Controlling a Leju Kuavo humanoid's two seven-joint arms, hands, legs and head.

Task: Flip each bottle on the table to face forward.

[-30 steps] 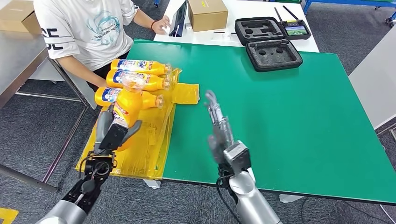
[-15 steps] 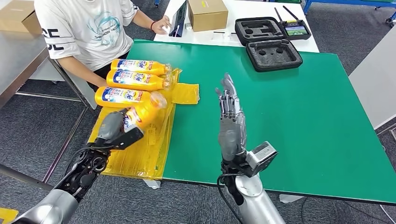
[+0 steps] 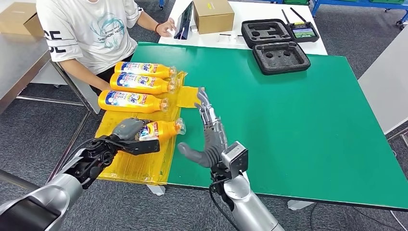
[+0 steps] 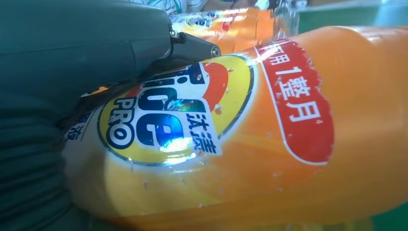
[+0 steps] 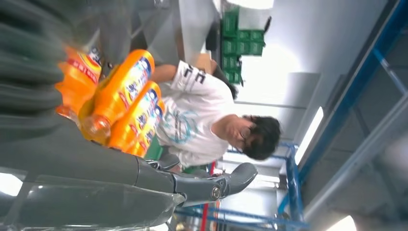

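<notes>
Left hand (image 3: 129,136) grips a bottle (image 3: 161,129) label-up near the table's (image 3: 298,125) front-left corner, right hand (image 3: 208,142) spread empty beside it; next, likely release beside three bottles (image 3: 137,84).

I count four orange bottles: one held bottle (image 3: 161,130) near me, three lying bottles (image 3: 132,101) farther back. One open black foam case sits far right, and two cardboard boxes (image 3: 214,14).
</notes>
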